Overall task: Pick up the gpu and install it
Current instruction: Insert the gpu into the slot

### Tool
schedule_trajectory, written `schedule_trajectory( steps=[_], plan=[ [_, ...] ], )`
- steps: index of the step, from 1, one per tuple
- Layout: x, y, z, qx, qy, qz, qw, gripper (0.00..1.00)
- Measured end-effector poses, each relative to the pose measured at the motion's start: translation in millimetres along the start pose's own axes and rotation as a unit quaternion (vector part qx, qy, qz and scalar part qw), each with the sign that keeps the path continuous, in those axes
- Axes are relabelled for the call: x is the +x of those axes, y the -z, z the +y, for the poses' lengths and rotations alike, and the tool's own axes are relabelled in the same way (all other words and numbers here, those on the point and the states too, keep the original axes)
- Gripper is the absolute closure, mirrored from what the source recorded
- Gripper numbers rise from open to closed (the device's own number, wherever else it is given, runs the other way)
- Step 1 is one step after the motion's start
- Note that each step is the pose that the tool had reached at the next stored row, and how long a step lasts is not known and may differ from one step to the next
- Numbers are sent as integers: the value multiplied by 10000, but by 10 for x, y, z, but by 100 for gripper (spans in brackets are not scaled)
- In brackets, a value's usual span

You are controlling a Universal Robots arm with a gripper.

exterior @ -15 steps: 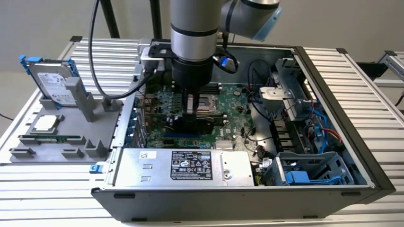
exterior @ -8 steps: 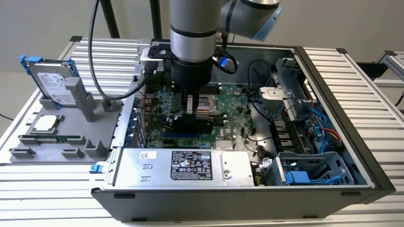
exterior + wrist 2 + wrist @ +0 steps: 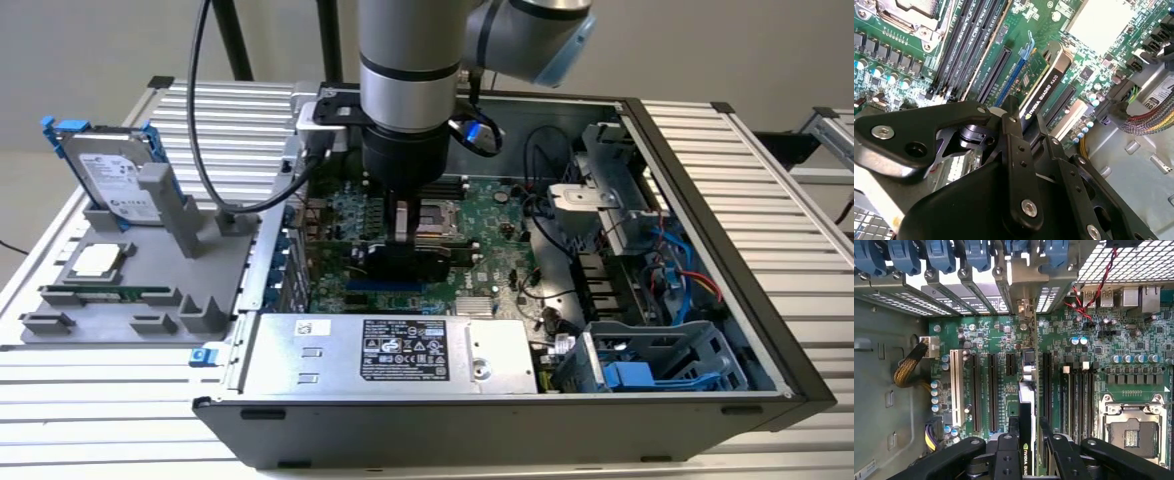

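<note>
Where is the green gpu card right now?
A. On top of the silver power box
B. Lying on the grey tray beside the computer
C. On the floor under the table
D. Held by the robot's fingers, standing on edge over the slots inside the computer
D: in both wrist views the gpu stands on edge between the black fingers of the gripper, right over the long slots of the motherboard inside the computer case.

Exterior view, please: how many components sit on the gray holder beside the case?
3: a blue-framed hard drive standing at its far end, a square silver chip mid-holder, a green memory stick nearest the camera. Others possibly hidden.
</note>
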State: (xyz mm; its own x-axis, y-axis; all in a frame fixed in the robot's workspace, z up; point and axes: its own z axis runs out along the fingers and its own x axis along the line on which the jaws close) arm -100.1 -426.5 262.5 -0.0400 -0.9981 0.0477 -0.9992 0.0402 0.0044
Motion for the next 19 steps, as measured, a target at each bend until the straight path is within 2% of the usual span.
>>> schedule_trajectory(
  steps=[9, 14, 19],
  plan=[
    [0, -1, -1, 0, 1, -7, 10000, 100],
    [39, -3, -2, 0, 0, -8, 10000, 100],
    [31, -18, -2, 0, 0, -7, 10000, 100]
  ],
)
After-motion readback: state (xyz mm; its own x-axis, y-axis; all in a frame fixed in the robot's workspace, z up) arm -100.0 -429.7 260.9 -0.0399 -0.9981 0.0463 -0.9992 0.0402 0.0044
